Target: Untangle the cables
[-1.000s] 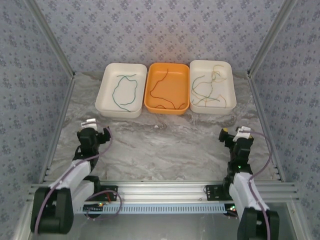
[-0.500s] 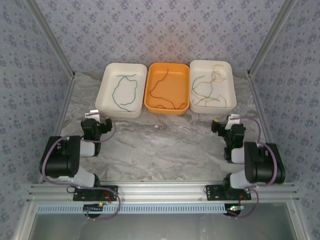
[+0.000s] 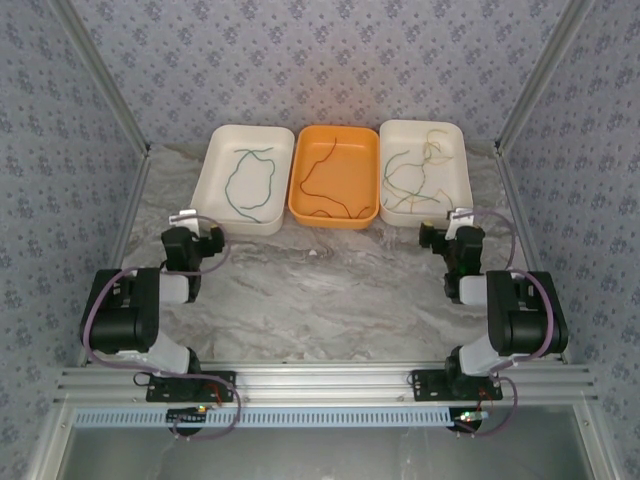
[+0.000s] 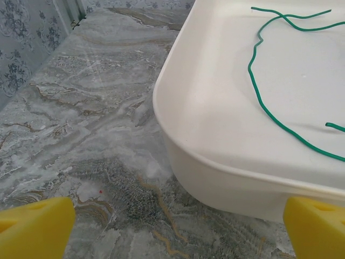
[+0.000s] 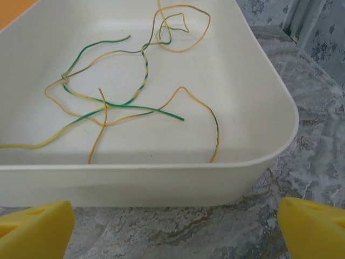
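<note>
Reaching forward from the near edge of the table [image 3: 330, 285], the left arm [image 3: 125, 320] and right arm [image 3: 520, 320] aim at a row of three trays. The left fingers [image 4: 33, 229] are spread wide apart, their yellow tips low over the marbled top, just short of the near corner of the left white tray [image 4: 215, 162]. The right fingers [image 5: 32, 229] are likewise wide apart, close before the near wall of the right white tray [image 5: 161, 183]. In the left tray two green cables lie in loose curves on the floor. The orange tray [image 3: 300, 205], close between the two white ones, holds a dark red cable [image 3: 310, 178] alone. In the right tray green and yellow cables [image 5: 116, 105] lie crossed over one another, twisted together at one spot near its left side, with yellow loops toward the far wall.
</note>
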Action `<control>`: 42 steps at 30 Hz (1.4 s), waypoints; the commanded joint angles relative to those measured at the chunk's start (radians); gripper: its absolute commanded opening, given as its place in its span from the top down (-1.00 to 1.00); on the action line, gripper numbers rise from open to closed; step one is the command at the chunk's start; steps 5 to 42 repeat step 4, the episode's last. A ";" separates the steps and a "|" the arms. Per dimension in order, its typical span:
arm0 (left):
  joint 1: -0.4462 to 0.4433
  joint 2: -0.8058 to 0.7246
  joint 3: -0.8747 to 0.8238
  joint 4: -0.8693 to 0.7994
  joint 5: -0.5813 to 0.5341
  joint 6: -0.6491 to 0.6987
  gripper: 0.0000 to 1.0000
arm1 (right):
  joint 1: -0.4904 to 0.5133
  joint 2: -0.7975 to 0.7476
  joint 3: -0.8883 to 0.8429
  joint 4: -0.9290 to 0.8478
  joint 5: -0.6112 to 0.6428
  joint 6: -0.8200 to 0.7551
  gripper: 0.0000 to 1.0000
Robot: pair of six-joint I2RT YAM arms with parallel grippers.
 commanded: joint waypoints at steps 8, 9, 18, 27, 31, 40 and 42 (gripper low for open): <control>0.006 -0.006 0.012 -0.002 0.019 -0.004 -0.99 | 0.013 0.007 0.006 -0.025 0.063 -0.014 -0.98; 0.006 -0.006 0.012 -0.002 0.019 -0.004 -0.99 | 0.013 0.007 0.006 -0.025 0.063 -0.014 -0.98; 0.006 -0.006 0.012 -0.002 0.019 -0.004 -0.99 | 0.013 0.007 0.006 -0.025 0.063 -0.014 -0.98; 0.006 -0.006 0.012 -0.002 0.019 -0.004 -0.99 | 0.013 0.007 0.006 -0.025 0.063 -0.014 -0.98; 0.006 -0.006 0.012 -0.002 0.019 -0.004 -0.99 | 0.013 0.007 0.006 -0.025 0.063 -0.014 -0.98; 0.006 -0.006 0.012 -0.002 0.019 -0.004 -0.99 | 0.013 0.007 0.006 -0.025 0.063 -0.014 -0.98; 0.006 -0.006 0.012 -0.002 0.019 -0.004 -0.99 | 0.013 0.007 0.006 -0.025 0.063 -0.014 -0.98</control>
